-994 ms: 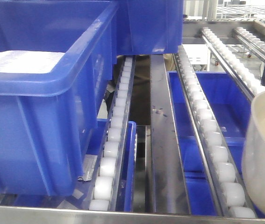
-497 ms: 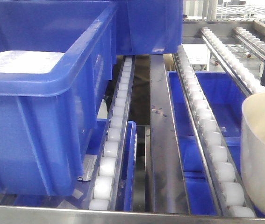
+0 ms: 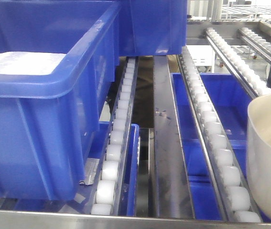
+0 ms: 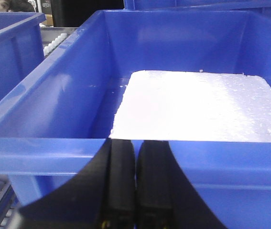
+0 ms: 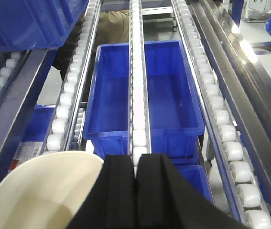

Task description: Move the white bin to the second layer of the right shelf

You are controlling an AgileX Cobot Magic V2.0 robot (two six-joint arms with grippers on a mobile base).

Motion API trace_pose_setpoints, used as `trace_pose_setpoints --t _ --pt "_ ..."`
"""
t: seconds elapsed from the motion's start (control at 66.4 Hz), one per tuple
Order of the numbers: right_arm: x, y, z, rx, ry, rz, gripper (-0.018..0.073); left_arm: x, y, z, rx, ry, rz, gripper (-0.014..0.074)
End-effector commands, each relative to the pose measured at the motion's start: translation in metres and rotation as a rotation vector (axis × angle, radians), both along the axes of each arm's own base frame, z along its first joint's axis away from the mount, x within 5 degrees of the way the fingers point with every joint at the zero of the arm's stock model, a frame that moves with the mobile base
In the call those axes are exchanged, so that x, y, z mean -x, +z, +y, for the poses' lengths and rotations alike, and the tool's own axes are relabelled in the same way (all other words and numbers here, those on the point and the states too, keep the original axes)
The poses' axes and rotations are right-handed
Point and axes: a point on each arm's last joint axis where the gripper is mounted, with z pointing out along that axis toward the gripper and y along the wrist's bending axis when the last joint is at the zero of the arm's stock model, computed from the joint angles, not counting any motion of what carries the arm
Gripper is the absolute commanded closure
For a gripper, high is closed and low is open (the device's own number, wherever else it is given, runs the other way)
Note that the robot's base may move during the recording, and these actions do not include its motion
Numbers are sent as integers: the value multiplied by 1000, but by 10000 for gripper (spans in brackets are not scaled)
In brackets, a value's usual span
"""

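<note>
Roller-rail rack fills scene. White bin [image 3: 269, 160] at right edge over right shelf second layer [image 3: 211, 129], slightly further left than second ago, now steady: placement likely near done. Right tool [image 5: 136, 191] clenched, bin just left of it; grip unclear. Left tool [image 4: 135, 183] clenched, empty, before blue crate [image 4: 54, 143].

Left gripper [image 4: 135, 183]: black fingers pressed together, nothing between them. Right gripper [image 5: 136, 191]: black fingers likewise closed flat against each other, pointing forward. Arms themselves not visible.
</note>
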Motion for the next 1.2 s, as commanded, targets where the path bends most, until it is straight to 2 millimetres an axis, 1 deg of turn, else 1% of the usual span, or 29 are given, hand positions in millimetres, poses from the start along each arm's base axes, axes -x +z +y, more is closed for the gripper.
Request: trace_pose_setpoints --t 0.0,0.452,0.572,0.693,0.813,0.994,1.114,1.19 --pt "-1 17 0 17 -1 -114 511 0 -4 0 16 -3 -57 512" --pt "-1 17 0 17 -1 -112 511 0 -4 0 16 -3 -57 512" --pt "0 8 0 25 4 -104 511 0 -4 0 16 -3 -57 512" --pt "4 2 2 108 31 -159 511 0 -4 0 16 -3 -57 512" --pt "8 -11 3 131 41 -213 511 0 -4 0 16 -3 -57 512" --pt "15 -39 3 133 33 -283 511 0 -4 0 16 -3 -57 512" --pt "10 -59 2 133 31 -287 511 0 -4 0 16 -3 -57 512" --pt "10 -58 3 133 32 -319 511 0 -4 0 16 -3 -57 512"
